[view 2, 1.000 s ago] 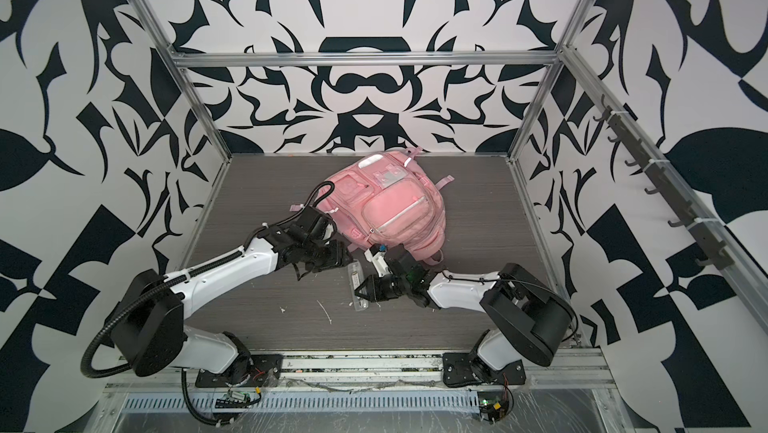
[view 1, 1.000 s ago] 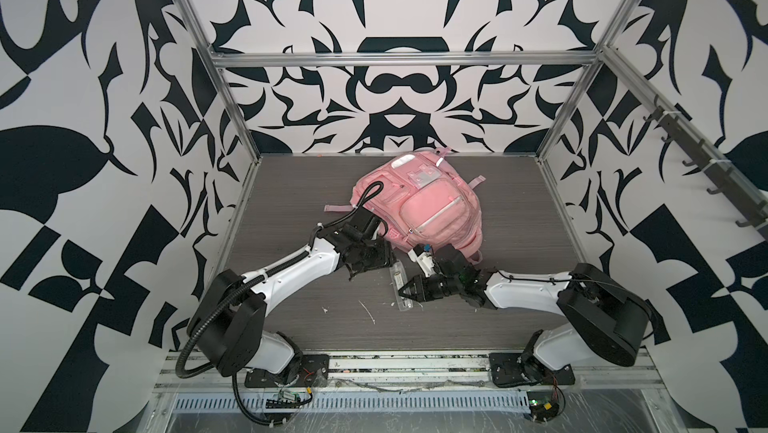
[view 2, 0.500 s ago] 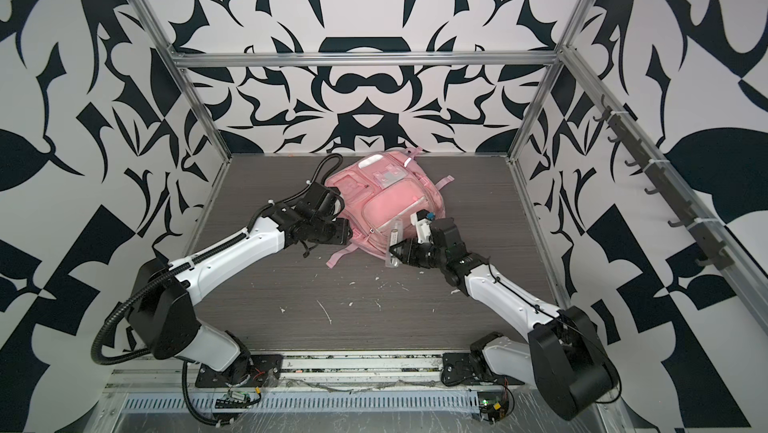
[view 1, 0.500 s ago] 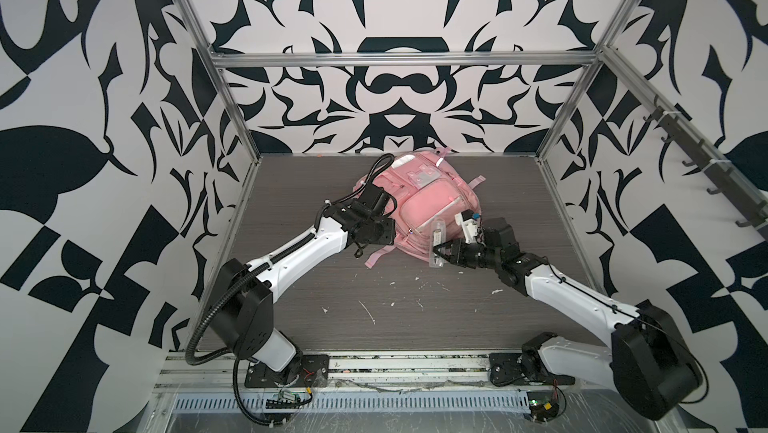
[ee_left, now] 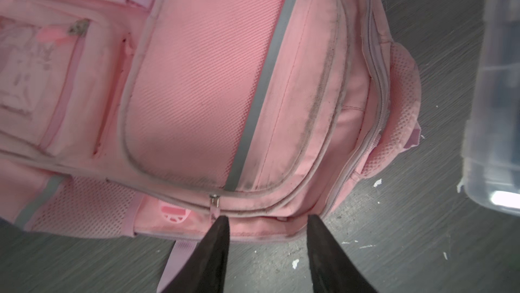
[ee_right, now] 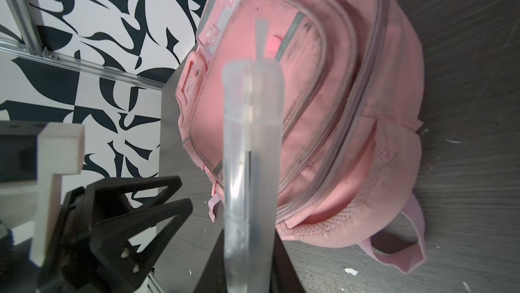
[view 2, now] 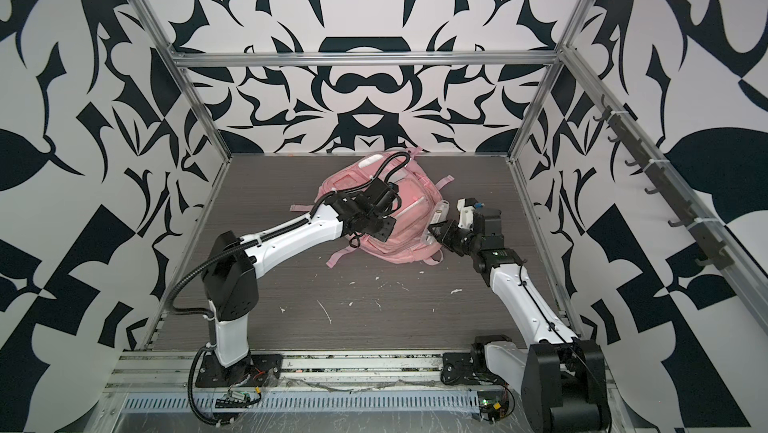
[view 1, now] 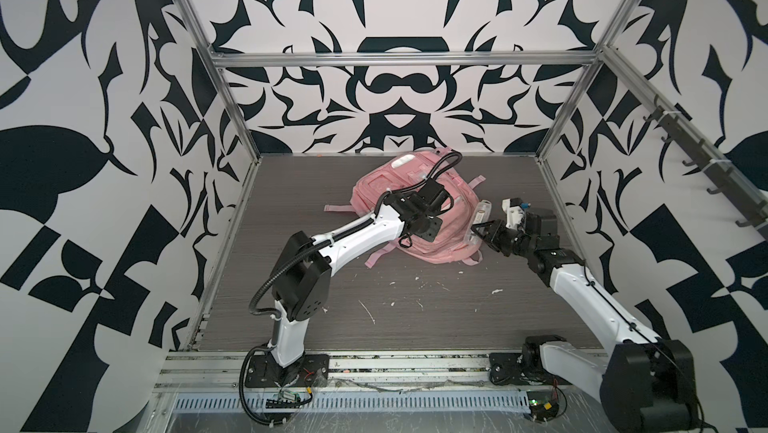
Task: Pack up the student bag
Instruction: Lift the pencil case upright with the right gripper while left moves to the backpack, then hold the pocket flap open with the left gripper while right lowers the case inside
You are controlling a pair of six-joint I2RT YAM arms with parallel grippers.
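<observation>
So, student bag (view 1: 376, 196): I see it lying front-up toward the table's (view 1: 374, 298) 12 o'clock end in both top views, where it lay a second ago.
Left gripper (ee_left: 267, 218): it has climbed from the bag's 7 o'clock edge and now hangs over the bag's middle. Jaws parted, gripping nothing.
Right gripper (view 1: 478, 230): a second ago it was tucked in at the bag's 6 o'clock. Now the arm is stretched out and it sits at the bag's 3 o'clock side, clamped on the clear case (view 1: 478, 217).
Left wrist view alone: the fingertips (ee_left: 219, 238) sit at the bag's zipped edge, one right by the zip pull (ee_left: 214, 203), possibly touching it; too close for me to call. The case shows there too, blurred.
Right wrist view alone: the case (ee_right: 250, 136) stands end-on between the jaws, covering part of the bag's front pocket. The top views give me only a pale sliver beside the bag.
</observation>
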